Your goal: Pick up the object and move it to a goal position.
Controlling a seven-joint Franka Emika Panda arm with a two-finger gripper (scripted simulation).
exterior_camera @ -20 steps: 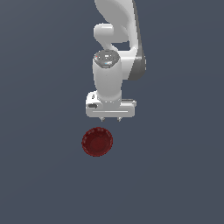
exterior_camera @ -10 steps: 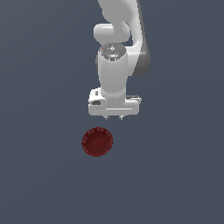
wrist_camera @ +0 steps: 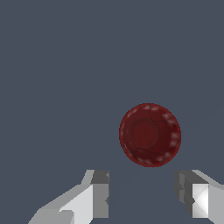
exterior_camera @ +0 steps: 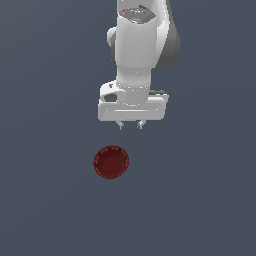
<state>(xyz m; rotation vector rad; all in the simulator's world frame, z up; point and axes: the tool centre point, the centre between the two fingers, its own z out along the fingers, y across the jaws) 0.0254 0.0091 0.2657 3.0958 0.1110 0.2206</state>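
1. i see the white arm's pincer (exterior_camera: 130, 125) spread wide, holding nothing.
2. the small dark red round dish with a beaded rim (exterior_camera: 111, 162) lies flat on the plain grey table (exterior_camera: 45, 200).
3. pincer and dish are apart, not touching.

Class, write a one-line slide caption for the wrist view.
Open gripper poised short of the small dark red round dish with beaded rim, jaws apart, nothing held.

White arm upright, hand (exterior_camera: 130, 125) spread, empty.
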